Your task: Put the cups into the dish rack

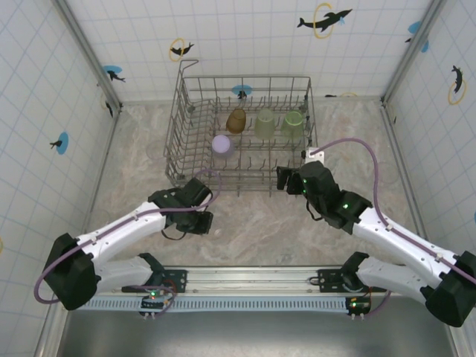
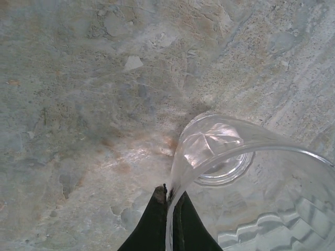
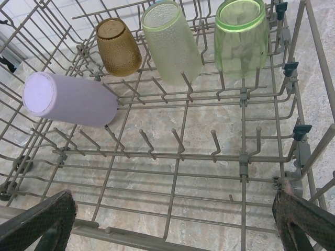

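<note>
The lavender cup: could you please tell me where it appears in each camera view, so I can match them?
Top external: lavender cup in the dish rack's left part, just near-left of the amber cup.
Right wrist: lavender cup at left, tilted over tines, below-left of the amber cup.
Left wrist: the table and a clear cup pinched at its rim by the left gripper.
Shared landmark: the amber cup beside it.

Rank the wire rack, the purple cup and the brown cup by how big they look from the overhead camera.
1. The dish rack, by far the largest.
2-3. The lavender cup and the amber cup look about alike; they sit at different angles, so I won't rank them.
</note>
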`<state>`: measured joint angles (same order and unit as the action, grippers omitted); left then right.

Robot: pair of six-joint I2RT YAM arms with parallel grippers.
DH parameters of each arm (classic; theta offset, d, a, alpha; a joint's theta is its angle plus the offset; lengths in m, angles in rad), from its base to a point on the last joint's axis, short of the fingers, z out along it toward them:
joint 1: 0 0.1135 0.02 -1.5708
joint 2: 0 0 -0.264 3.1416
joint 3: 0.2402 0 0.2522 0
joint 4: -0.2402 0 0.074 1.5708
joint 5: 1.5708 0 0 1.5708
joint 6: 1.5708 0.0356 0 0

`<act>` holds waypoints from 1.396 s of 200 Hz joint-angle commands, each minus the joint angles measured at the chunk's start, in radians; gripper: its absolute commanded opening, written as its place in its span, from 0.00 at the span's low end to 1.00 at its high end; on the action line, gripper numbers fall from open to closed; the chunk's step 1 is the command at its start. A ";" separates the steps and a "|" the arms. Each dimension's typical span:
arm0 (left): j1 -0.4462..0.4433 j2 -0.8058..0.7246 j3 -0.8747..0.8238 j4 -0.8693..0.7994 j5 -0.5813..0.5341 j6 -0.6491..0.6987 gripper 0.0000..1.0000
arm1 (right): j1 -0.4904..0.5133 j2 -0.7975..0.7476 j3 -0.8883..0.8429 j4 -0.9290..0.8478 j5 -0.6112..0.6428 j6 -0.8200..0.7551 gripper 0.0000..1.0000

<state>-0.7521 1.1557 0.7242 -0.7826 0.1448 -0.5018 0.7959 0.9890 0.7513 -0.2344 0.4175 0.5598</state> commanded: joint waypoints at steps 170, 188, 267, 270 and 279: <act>-0.007 0.236 0.643 -0.215 -0.003 0.072 0.00 | -0.073 -0.056 -0.069 0.034 -0.079 0.011 1.00; -0.007 0.284 0.734 -0.253 -0.004 0.092 0.00 | -0.075 -0.058 -0.060 0.024 -0.088 0.009 1.00; -0.007 0.414 1.010 -0.297 0.047 0.115 0.00 | -0.086 -0.090 -0.031 -0.034 -0.103 -0.003 1.00; -0.007 0.417 1.017 -0.296 0.048 0.116 0.00 | -0.086 -0.091 -0.030 -0.035 -0.102 -0.003 1.00; -0.007 0.425 1.029 -0.293 0.047 0.114 0.00 | -0.086 -0.092 -0.027 -0.036 -0.102 -0.005 1.00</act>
<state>-0.7650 1.5581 1.6852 -1.1069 0.2104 -0.3992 0.7151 0.9169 0.6979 -0.2436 0.3164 0.5602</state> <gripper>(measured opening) 0.059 0.995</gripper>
